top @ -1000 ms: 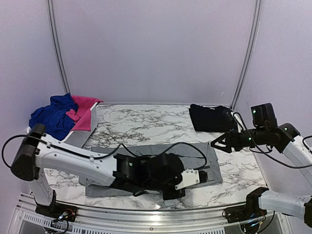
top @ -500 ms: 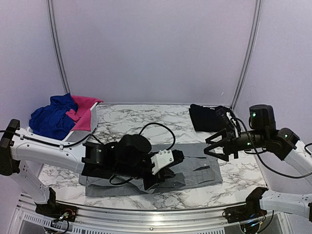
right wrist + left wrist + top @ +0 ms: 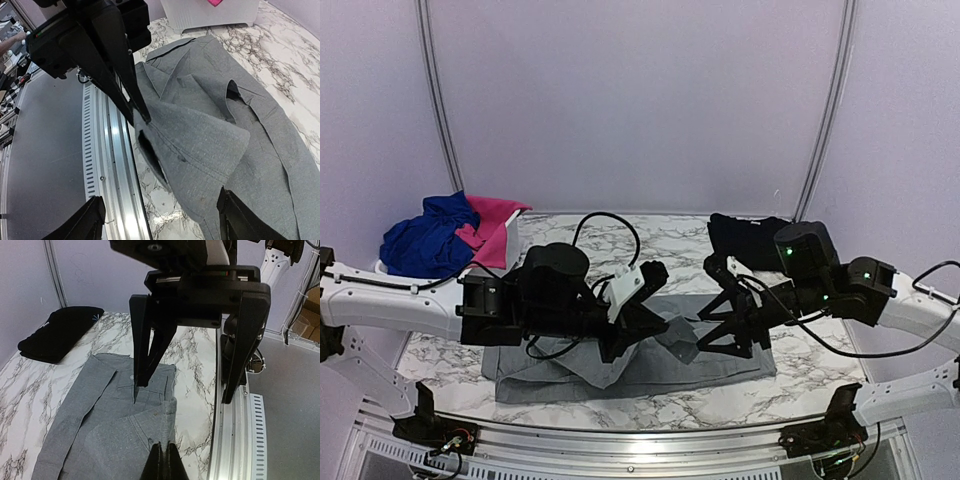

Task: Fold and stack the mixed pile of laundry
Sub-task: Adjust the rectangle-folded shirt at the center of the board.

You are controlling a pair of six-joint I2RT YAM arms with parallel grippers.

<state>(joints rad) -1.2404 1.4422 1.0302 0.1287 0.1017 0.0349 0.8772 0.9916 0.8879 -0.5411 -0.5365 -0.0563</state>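
Grey shirt (image 3: 730, 362) cloth sits pinched in the left jaws, which are closed tight on a raised flap of it. In the left wrist view the two tips meet at bottom centre with the fabric running up and away from them. Facing that flap, near it but apart, the right jaws stand spread wide and hold nothing. In the right wrist view they frame the lower corners, with the lifted fold between and just above them.

Outward from both, the rest of the shirt lies flat on the tabletop (image 3: 620, 245), its long axis running left to right across the lower middle of the overhead view. The left arm (image 3: 400, 305) covers the left half and the right arm (image 3: 880, 295) reaches in over the right half, so the free right end lies nearer the right jaws.

As I judge it, the next step is the right jaws closing on the held flap itself, as the left jaws let it go.

A black garment (image 3: 750, 240) lies at upper right, well apart. Blue (image 3: 420, 240) and pink (image 3: 498, 225) pieces heap at the left in a white basket (image 3: 490, 282).
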